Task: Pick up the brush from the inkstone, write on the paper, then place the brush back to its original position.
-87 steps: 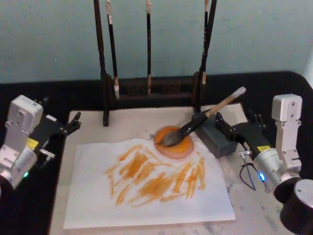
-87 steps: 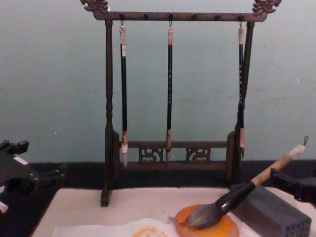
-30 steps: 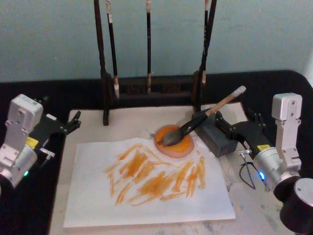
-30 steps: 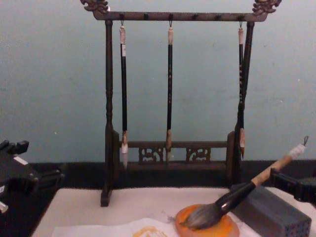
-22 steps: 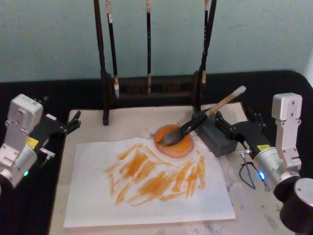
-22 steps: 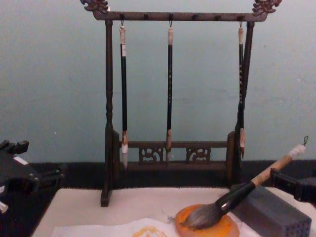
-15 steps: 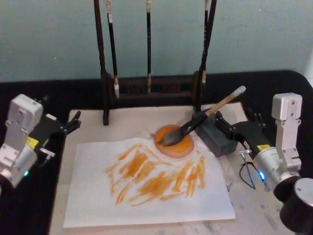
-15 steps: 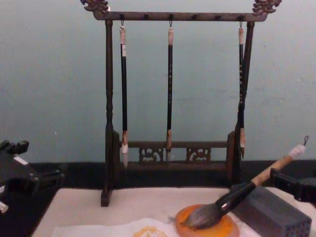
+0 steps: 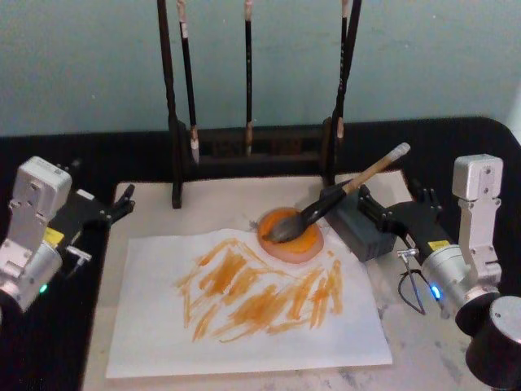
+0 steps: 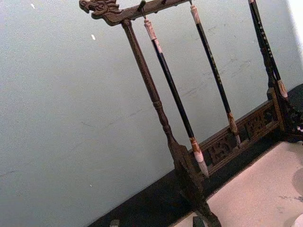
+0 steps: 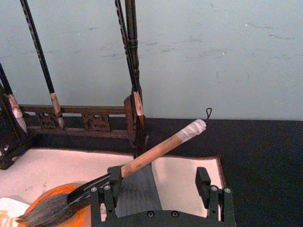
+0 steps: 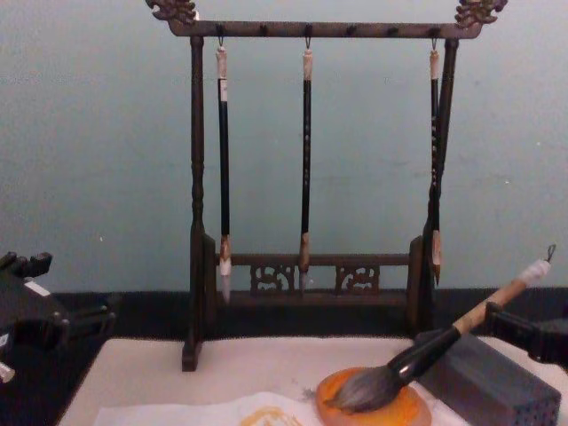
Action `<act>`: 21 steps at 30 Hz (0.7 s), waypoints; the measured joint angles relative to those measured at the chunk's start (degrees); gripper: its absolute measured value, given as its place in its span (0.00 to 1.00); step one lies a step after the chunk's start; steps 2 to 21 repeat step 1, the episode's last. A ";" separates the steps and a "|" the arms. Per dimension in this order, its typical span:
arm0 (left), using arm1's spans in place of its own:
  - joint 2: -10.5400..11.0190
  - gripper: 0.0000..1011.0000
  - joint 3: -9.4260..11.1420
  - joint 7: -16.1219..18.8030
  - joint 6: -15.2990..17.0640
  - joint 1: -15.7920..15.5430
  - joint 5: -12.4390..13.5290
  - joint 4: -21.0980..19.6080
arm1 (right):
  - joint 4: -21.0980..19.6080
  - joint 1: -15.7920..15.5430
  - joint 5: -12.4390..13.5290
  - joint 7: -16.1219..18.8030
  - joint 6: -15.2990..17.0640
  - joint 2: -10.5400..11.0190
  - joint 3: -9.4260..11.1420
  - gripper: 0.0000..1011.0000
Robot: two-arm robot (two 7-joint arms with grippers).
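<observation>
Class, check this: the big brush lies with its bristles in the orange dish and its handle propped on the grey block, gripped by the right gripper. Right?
Not quite. The brush rests on the inkstone and grey block, but the right gripper is open, not gripping, as the right wrist view shows.

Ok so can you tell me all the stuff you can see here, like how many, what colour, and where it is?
brush: one, tan handle with grey-brown bristles, bristles in the inkstone, handle leaning on the grey block.
inkstone: one, orange, on the mat just beyond the paper.
paper: one, white with orange strokes, at the front of the mat.
grey block: one, grey, right of the inkstone.
thin brushes: three, dark handles, hanging from the stand.
stand: one, dark brown wood, at the back.
mat: one, beige, under the paper.
left gripper: black, open, at the mat's left edge, holding nothing.
right gripper: black, open, by the grey block, holding nothing.
</observation>
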 joint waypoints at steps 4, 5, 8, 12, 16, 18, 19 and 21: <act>0.00 0.99 0.00 0.00 0.00 0.00 0.00 0.00 | 0.00 0.00 0.00 0.00 0.00 0.00 0.00 0.99; 0.00 0.99 0.00 0.00 0.00 0.00 0.00 0.00 | 0.00 0.00 0.00 0.00 0.00 0.00 0.00 0.99; 0.00 0.99 0.00 0.00 0.00 0.00 0.00 0.00 | 0.00 0.00 0.00 0.00 0.00 0.00 0.00 0.99; 0.00 0.99 0.00 0.00 0.00 0.00 0.00 0.00 | 0.00 0.00 0.00 0.00 0.00 0.00 0.00 0.99; 0.00 0.99 0.00 0.00 0.00 0.00 0.00 0.00 | 0.00 0.00 0.00 0.00 0.00 0.00 0.00 0.99; 0.00 0.99 0.00 0.00 0.00 0.00 0.00 0.00 | 0.00 0.00 0.00 0.00 0.00 0.00 0.00 0.99; 0.00 0.99 0.00 0.00 0.00 0.00 0.00 0.00 | 0.00 0.00 0.00 0.00 0.00 0.00 0.00 0.99; 0.00 0.99 0.00 0.00 0.00 0.00 0.00 0.00 | 0.00 0.00 0.00 0.00 0.00 0.00 0.00 0.99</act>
